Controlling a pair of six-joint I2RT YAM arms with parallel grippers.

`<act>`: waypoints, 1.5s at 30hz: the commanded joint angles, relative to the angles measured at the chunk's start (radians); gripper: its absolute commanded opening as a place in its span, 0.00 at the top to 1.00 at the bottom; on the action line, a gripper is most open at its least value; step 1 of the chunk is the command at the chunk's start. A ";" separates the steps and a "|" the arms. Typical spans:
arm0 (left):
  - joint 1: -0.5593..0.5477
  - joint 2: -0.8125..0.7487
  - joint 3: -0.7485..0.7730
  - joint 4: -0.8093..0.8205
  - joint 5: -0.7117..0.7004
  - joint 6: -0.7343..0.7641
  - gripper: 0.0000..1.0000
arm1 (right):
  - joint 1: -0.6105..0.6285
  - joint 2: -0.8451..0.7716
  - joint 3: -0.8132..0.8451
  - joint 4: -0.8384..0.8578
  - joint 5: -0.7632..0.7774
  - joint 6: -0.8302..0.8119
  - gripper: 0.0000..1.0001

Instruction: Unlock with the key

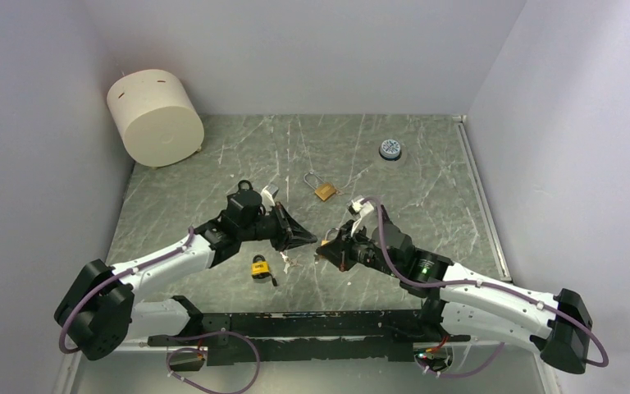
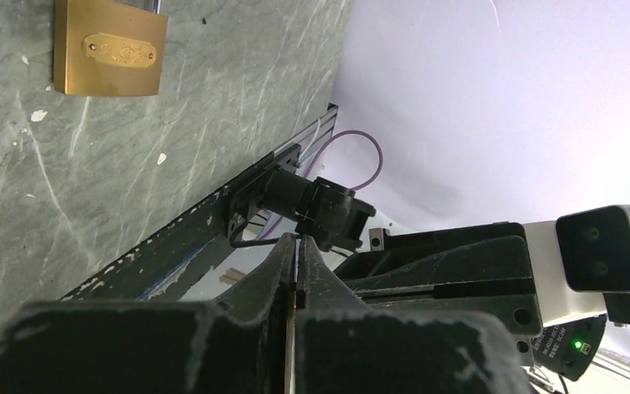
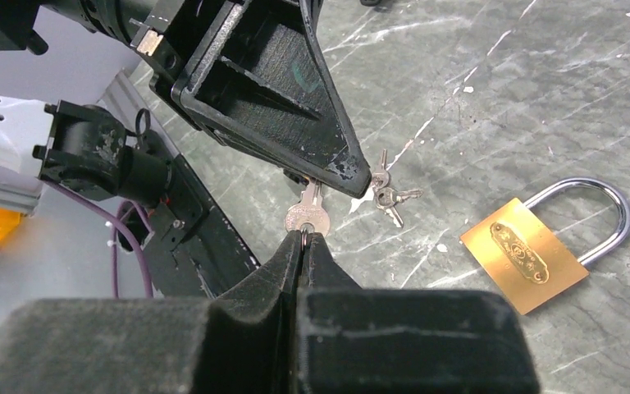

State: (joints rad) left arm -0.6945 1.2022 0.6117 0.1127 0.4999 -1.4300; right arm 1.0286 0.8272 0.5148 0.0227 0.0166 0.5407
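Above the middle of the worktop (image 1: 435, 222), the right end effector (image 3: 303, 242) is fully closed on the round head of a silver key (image 3: 306, 216), held clear of the stone surface. The left end effector (image 3: 353, 174) is closed too, its tips meeting right where the key's blade points. The blade end is hidden under those tips, so it cannot be told whether they pinch it.

This looks like a re-grip or handover. To do it well, one end effector should keep a firm hold until the other has the key square, with the blade left bare and straight for the keyhole. The head, not the blade, is the part to hold for turning. A brass padlock (image 3: 525, 254) lies flat just beside them and may need steadying.

The count is two end effectors and three padlocks, two brass ones and a yellow one (image 1: 259, 268) nearer the arm bases. There is one held key, one small bunch of keys (image 3: 390, 197) loose on the worktop, one white roll (image 1: 154, 119), and one small round tin (image 1: 390, 148).
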 commanded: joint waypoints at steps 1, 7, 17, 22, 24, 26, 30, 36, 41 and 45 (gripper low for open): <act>-0.005 -0.006 0.038 0.014 -0.005 0.060 0.97 | 0.001 -0.017 0.032 0.056 0.009 0.007 0.90; -0.005 -0.041 0.066 0.061 -0.048 0.295 0.97 | -0.001 -0.065 0.028 0.061 0.007 0.075 0.33; -0.006 -0.189 0.044 0.365 0.189 0.691 0.97 | -0.004 -0.097 0.044 0.216 -0.004 0.183 0.14; -0.007 -0.232 0.073 0.410 0.299 0.744 0.98 | -0.005 -0.060 0.081 0.337 -0.101 0.163 0.22; -0.006 -0.240 0.085 0.413 0.315 0.745 0.97 | -0.004 -0.042 0.102 0.350 -0.133 0.146 0.31; -0.006 -0.245 0.095 0.413 0.331 0.741 0.98 | -0.005 -0.046 0.093 0.386 -0.150 0.145 0.40; -0.006 -0.254 0.110 0.385 0.352 0.744 0.98 | -0.005 -0.094 -0.004 0.561 -0.173 0.168 0.43; -0.006 -0.284 0.108 0.406 0.350 0.710 0.97 | -0.004 -0.100 -0.015 0.569 -0.197 0.176 0.60; -0.007 -0.297 0.103 0.428 0.346 0.684 0.98 | -0.005 -0.079 -0.007 0.574 -0.224 0.178 0.64; -0.005 -0.309 0.096 0.419 0.321 0.688 0.97 | -0.005 -0.061 -0.015 0.603 -0.258 0.175 0.65</act>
State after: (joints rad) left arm -0.6956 0.9188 0.6792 0.4892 0.8253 -0.7280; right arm 1.0245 0.7567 0.4919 0.5339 -0.1886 0.7155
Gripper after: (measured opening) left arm 0.033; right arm 0.362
